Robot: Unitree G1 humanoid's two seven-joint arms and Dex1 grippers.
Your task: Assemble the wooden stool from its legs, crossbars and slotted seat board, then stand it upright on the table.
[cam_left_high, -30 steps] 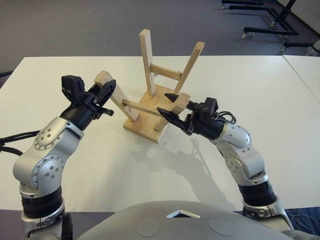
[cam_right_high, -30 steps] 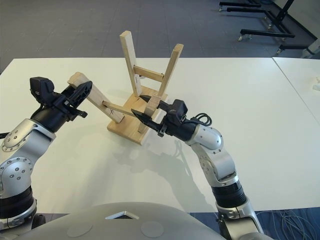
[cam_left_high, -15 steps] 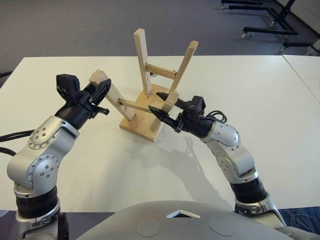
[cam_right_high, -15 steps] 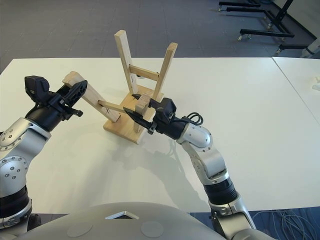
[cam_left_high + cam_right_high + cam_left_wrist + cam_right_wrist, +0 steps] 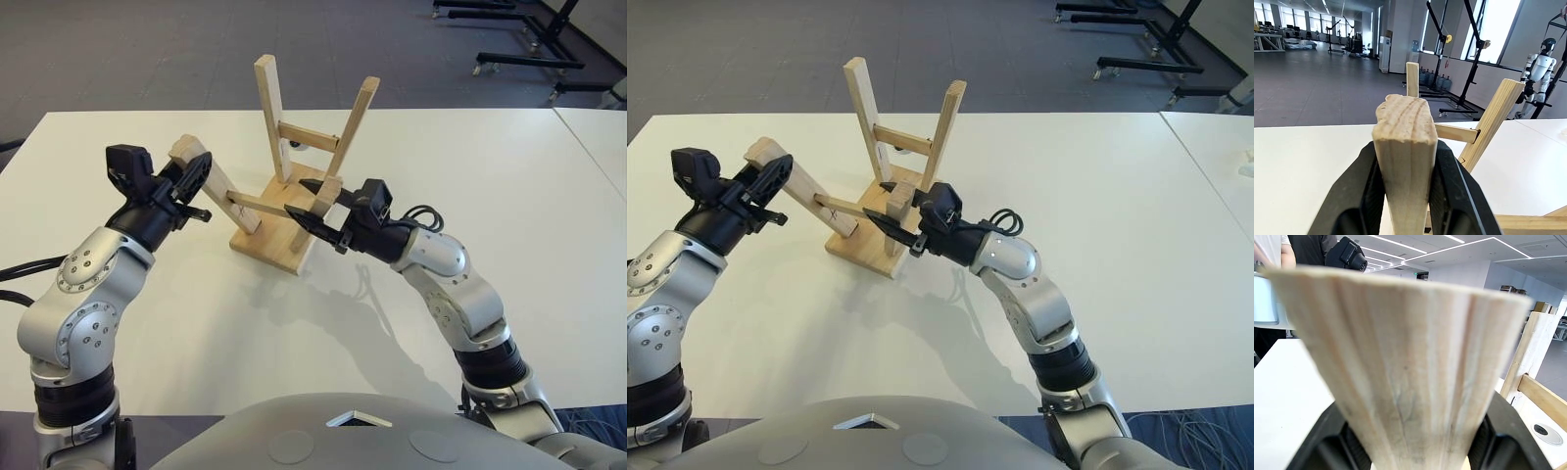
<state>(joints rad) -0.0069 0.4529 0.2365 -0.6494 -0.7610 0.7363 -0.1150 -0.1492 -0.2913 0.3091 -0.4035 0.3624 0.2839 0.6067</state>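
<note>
upturned stool [image 5: 266, 247] looks rigid and light; left gripper [image 5: 193, 180] clamps its ten-o'clock leg [image 5: 231, 199], right gripper [image 5: 312, 205] its five-o'clock leg [image 5: 329, 189]. grip legs, not crossbars.

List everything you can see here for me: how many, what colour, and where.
seat board: one, pale wood, on the table's middle, underside up.
far legs: two, pale wood, standing up from the board's far side.
left near leg: one, pale wood, leaning out to the robot's left.
right near leg: one, pale wood, at the board's near right.
crossbars: two, pale wood, one joining each pair of legs.
table: one, white, in front of the robot.
second table: one, white, far right.
wheeled stands: several, black, on the grey floor beyond.
left end effector: one, black, clamped on the left near leg's tip.
right end effector: one, black, clamped on the right near leg.
</note>
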